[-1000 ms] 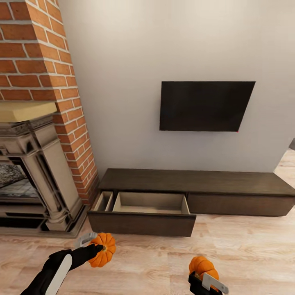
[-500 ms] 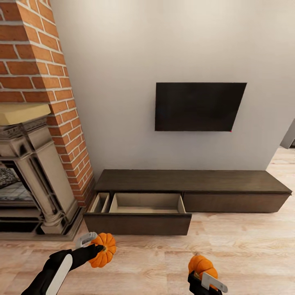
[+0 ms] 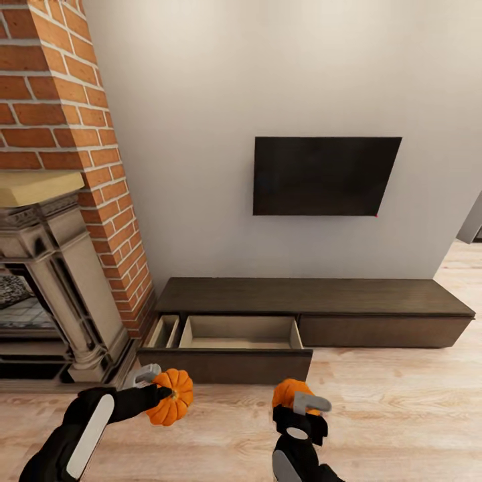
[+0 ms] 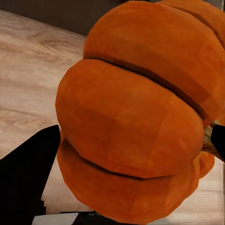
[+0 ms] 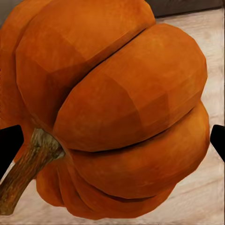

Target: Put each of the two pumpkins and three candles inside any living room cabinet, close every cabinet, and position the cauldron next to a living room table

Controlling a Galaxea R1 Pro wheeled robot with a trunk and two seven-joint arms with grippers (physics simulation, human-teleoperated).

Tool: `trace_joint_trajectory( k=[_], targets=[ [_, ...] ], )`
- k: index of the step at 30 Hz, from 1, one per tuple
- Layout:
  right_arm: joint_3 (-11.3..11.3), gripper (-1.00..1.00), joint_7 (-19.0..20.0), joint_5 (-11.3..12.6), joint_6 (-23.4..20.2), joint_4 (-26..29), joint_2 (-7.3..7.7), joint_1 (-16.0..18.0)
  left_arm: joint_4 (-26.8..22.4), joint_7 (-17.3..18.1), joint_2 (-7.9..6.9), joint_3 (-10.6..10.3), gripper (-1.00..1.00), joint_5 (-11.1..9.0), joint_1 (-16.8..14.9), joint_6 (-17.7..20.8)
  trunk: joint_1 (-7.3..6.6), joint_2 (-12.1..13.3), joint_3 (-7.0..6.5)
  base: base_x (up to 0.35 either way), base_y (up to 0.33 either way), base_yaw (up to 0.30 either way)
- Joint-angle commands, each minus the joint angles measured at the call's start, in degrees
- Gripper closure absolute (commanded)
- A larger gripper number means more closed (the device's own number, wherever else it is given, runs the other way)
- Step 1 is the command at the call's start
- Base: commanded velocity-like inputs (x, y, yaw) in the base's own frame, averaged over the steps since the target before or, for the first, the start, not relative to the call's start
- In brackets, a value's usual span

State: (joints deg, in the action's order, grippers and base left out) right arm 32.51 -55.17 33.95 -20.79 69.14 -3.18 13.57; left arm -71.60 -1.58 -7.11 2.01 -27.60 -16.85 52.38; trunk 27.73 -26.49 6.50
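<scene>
Orange in both grips: I had one pumpkin (image 3: 171,397) clamped in the left gripper (image 3: 155,386) and the other pumpkin (image 3: 290,391) clamped in the right gripper (image 3: 302,406), both held above the wood floor (image 3: 402,415) just in front of the cabinet.
Left wrist view: the pumpkin (image 4: 140,112) sat between the two dark fingers, ribs toward the lens.
Right wrist view: the second pumpkin (image 5: 112,112) was held the same way, its brown stem (image 5: 28,164) pointing out to one side.
Cabinet: the low dark brown cabinet (image 3: 314,296) stood against the wall under the black screen (image 3: 326,175), beside the brick fireplace (image 3: 60,201).
Drawer: its left drawer (image 3: 234,333) was pulled out, the pale interior bare as far as I could see; the right front looked flush.
Done, by my reading: both pumpkins picked up and carried to the cabinet, one drawer ready to receive them.
Left, by my reading: neither pumpkin was inside yet; three candles still had to go in, the drawer had to be pushed shut, and the cauldron had to be set next to the table.
</scene>
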Motion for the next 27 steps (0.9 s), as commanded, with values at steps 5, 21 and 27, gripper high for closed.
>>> trace_joint_trajectory(
  k=[5,21,27],
  targets=[
    [-5.77,1.0,-3.19,2.14,-14.29,9.02,-3.52,3.27,-4.57,-0.08,-0.64,0.7,1.0,0.14,0.01,3.22,-1.1,2.03,-0.89,0.0,0.0,0.0],
    [-8.53,1.0,-3.25,5.02,-18.65,9.18,-6.82,11.35,-10.79,-0.19,-0.25,0.49,1.0,-0.15,-1.32,5.44,-1.94,3.57,-1.57,0.0,0.0,0.0],
    [-8.75,1.0,-1.0,5.62,-16.57,7.38,-6.82,11.39,-11.73,0.14,-0.2,0.77,1.0,-0.55,-1.42,5.03,-1.94,3.57,-1.57,0.0,0.0,0.0]
  ],
)
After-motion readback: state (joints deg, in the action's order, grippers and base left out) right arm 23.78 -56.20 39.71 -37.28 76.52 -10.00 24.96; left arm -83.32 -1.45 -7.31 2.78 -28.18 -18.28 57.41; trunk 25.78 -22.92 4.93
